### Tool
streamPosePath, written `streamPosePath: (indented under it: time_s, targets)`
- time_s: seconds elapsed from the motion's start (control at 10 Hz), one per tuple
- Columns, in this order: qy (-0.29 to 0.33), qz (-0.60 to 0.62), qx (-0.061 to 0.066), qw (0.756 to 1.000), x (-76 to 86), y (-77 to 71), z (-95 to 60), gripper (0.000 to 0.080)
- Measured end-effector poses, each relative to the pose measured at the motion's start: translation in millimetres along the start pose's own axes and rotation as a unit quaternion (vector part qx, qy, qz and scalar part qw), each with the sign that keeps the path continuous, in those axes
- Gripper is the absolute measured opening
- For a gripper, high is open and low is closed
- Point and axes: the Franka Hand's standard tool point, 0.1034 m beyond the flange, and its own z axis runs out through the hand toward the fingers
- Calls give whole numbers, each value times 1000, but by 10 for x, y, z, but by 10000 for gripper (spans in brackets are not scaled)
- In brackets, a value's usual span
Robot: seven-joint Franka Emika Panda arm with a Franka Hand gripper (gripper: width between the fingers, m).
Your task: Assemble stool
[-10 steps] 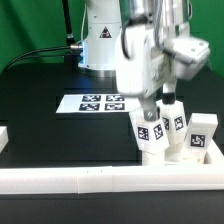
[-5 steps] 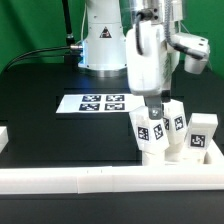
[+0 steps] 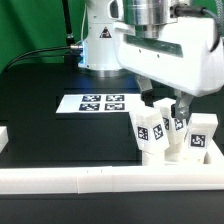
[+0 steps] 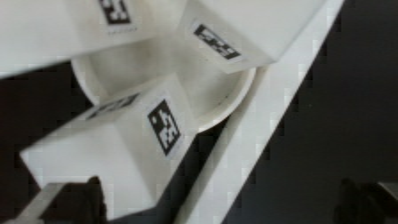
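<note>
1. Three legs are what matter here, but going from the exterior view's left: the marker board [image 3: 100, 103] lies flat mid-tabletop, well apart from the work, and needs no attention.
2. Further right, the stool sits in the tabletop's front corner on the exterior view's right, tight against the front rail [image 3: 90, 178]. The left leg [image 3: 150, 135], middle leg [image 3: 177, 127] and right leg [image 3: 203, 134] stand tilted, close side by side.
3. The gripper [image 3: 172, 106] hangs at the top of the middle leg with its jaws wide open, and they grip nothing yet.
4. My guess is that the step is taking hold of one leg. To do it well, the claw should drop straight down with a finger on each flat side of that leg. The neighbours stand so close that a skewed approach could knock one over, and the rail leaves little room on that side.
5. From the exterior view I get the arm's height over the legs and the marker board, but the seat is barely visible under the legs.
6. Only the wrist view shows the round seat [image 4: 228, 100], its curved rim touching the rail [image 4: 294, 90], with tagged legs [image 4: 157, 128] on top. Whether they sit fully in their sockets I cannot tell.
</note>
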Motion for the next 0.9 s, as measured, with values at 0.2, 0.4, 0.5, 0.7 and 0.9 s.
streamPosePath:
  time_s: [0.2, 0.4, 0.5, 0.7, 0.9]
  targets:
    - [2, -67, -2, 998, 16, 9, 1, 649]
    - [9, -232, -12, 973, 101, 58, 17, 649]
    - [10, -288, -15, 958, 82, 49, 15, 649]
    - [30, -340, 9, 940, -37, 2, -16, 649]
    - [37, -403, 4, 914, -8, 83, -24, 649]
